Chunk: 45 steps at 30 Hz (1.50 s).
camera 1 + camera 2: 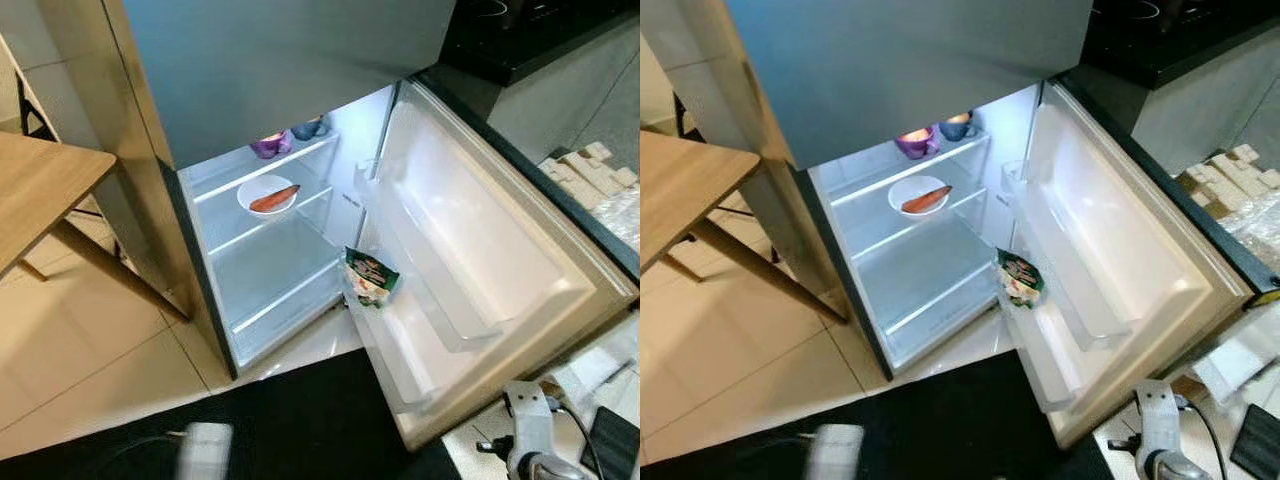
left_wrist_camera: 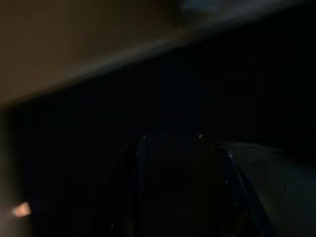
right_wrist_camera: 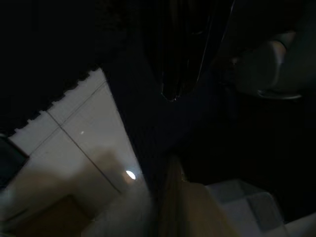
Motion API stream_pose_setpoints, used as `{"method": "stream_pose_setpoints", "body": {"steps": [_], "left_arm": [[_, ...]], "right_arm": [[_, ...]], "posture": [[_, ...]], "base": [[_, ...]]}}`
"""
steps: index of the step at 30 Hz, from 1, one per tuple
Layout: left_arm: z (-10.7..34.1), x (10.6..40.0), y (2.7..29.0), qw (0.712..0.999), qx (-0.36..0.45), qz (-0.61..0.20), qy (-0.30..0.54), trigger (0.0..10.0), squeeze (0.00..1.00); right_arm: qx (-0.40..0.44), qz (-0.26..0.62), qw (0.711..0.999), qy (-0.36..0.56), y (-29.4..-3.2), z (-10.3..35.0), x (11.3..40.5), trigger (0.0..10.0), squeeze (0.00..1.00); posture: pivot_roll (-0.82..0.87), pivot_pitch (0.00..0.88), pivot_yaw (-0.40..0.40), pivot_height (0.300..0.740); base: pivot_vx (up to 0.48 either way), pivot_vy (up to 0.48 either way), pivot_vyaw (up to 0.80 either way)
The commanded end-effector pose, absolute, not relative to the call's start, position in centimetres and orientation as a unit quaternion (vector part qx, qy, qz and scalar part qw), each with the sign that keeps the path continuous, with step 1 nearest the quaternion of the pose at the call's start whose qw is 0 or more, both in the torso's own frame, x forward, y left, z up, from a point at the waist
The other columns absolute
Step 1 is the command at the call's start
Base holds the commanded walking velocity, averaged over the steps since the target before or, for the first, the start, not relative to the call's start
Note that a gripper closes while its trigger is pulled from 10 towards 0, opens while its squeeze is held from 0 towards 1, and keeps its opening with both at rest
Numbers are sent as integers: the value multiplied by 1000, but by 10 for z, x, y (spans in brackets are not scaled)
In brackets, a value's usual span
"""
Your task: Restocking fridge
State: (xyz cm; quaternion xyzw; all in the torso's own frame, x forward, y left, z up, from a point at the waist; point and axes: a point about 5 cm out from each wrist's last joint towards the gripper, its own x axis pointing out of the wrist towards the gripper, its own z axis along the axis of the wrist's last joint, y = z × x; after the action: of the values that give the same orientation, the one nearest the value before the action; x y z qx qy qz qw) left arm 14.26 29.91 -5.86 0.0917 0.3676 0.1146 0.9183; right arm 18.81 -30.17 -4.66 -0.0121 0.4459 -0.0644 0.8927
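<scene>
So the fridge [image 1: 300, 260] is standing with its door [image 1: 480, 260] swung wide open. There's a green and white snack pouch [image 1: 370, 276] sitting in the door's lower rack, right at the hinge-side corner. A white plate [image 1: 267, 195] with what looks like a carrot or sausage [image 1: 274, 199] is on the middle shelf near its front edge, and a purple mug [image 1: 915, 141] and a blue mug [image 1: 957, 126] sit on the top shelf.

The pouch looks light, soft and crinkly, so I'd pinch it by the top seam, not the belly. The plate is stiff, breakable and probably slick, so grab the rim and keep it level or the food rolls off.

Both arms hang low. The left gripper [image 2: 177, 187] and right gripper [image 3: 180, 59] are just dark shapes in the wrist views, so I can't tell how the jaws stand. The mugs' contents are half hidden by the freezer door's edge.
</scene>
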Motion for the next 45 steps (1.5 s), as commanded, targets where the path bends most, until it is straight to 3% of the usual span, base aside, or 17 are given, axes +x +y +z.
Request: {"method": "stream_pose_setpoints", "body": {"steps": [1, 4, 6, 11, 12, 16, 23, 27, 33, 35, 40, 45], "left_arm": [[-55, 143, 303, 926, 72, 121, 352, 10000, 0], [-57, 144, 298, 927, 68, 115, 351, 10000, 0], [-63, 147, 280, 930, 57, 96, 351, 10000, 0], [-69, 150, 259, 932, 43, 73, 352, 10000, 0], [-73, 151, 243, 933, 29, 52, 356, 10000, 0], [-77, 148, 234, 931, 18, 36, 362, 10000, 0], [-75, 161, 209, 941, -46, -18, 334, 10000, 0], [-66, 188, 168, 940, -38, -136, 312, 10000, 0], [-66, 189, 184, 945, -30, -79, 315, 10000, 0], [-71, 176, 203, 941, -12, -42, 336, 10000, 0], [-74, 163, 221, 936, -19, 11, 350, 10000, 0], [-75, 161, 225, 934, -17, 21, 356, 10000, 0]], "right_arm": [[-12, -68, 888, 455, -303, -50, 181, 10000, 0], [-11, -61, 887, 458, -293, -56, 178, 10000, 0], [-6, -38, 885, 465, -263, -72, 169, 10000, 0], [-3, -22, 881, 473, -235, -84, 159, 10000, 0], [-1, -16, 880, 475, -222, -89, 156, 10000, 0], [9, -5, 885, 465, -212, -89, 160, 10000, 0], [40, 17, 914, 404, -195, -74, 193, 10000, 0], [33, 131, 929, 344, -154, -52, 233, 10000, 0], [25, 123, 930, 346, -155, -52, 234, 10000, 0], [19, 98, 923, 370, -171, -61, 220, 10000, 0], [29, 61, 919, 389, -189, -69, 203, 10000, 0], [34, 46, 916, 398, -197, -72, 195, 10000, 0]], "posture": [[-85, 113, -23, 738], [-85, 113, -23, 738], [-83, 117, -31, 738], [-84, 120, -34, 738], [-86, 122, -34, 738], [-86, 126, -30, 738], [-83, 136, -25, 738], [-68, 141, -27, 738], [-63, 142, -36, 738], [-70, 139, -42, 738], [-78, 139, -44, 738], [-78, 139, -48, 738]], "base": [[0, 0, 0], [0, 0, 0], [0, 0, 0], [0, 0, 0], [0, 0, 0], [0, 0, 0], [0, 0, 0], [0, 0, 0], [0, 0, 0], [0, 0, 0], [0, 0, 0], [0, 0, 0]]}}
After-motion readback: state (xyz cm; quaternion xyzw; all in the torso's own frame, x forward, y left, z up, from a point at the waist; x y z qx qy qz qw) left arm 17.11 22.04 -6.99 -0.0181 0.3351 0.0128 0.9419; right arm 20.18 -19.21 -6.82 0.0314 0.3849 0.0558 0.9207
